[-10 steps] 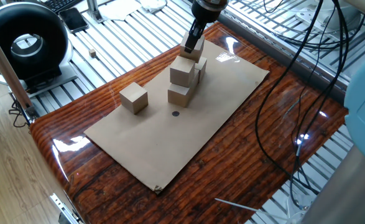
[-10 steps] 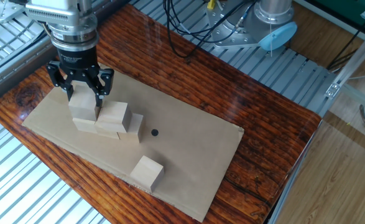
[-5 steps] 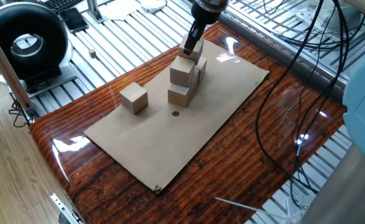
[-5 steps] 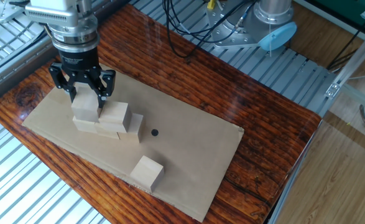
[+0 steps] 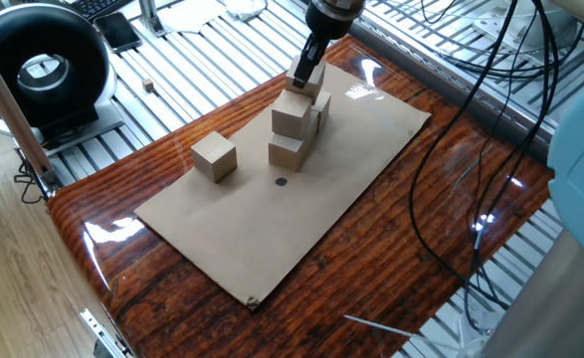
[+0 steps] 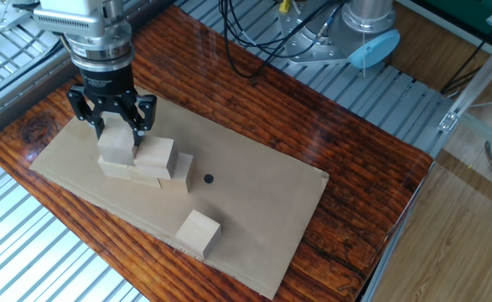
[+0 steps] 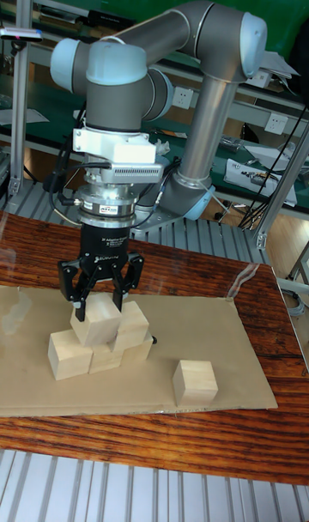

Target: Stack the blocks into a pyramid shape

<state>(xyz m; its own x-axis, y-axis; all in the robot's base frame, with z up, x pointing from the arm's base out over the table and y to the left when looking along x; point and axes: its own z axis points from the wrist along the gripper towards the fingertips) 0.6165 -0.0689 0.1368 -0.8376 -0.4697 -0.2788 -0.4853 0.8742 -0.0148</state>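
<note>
Waiting nearest the tall fixed camera, one loose block (image 7: pixel 195 381) sits alone on the cardboard sheet (image 7: pixel 215 342), well apart to the right of the pile and not yet used. Farther back stands the part-built pyramid (image 7: pixel 99 337): a bottom row of blocks lying on the sheet, with a second-tier block (image 6: pixel 155 155) on top of it. Over the far end of that row, the gripper (image 6: pixel 115 134) has its fingers on either side of another upper block (image 6: pixel 116 144), apparently clasping it as it is seated; whether it has let go I cannot tell. By my judgement two tiers are nearly done, and the loose block remains for the peak.
</note>
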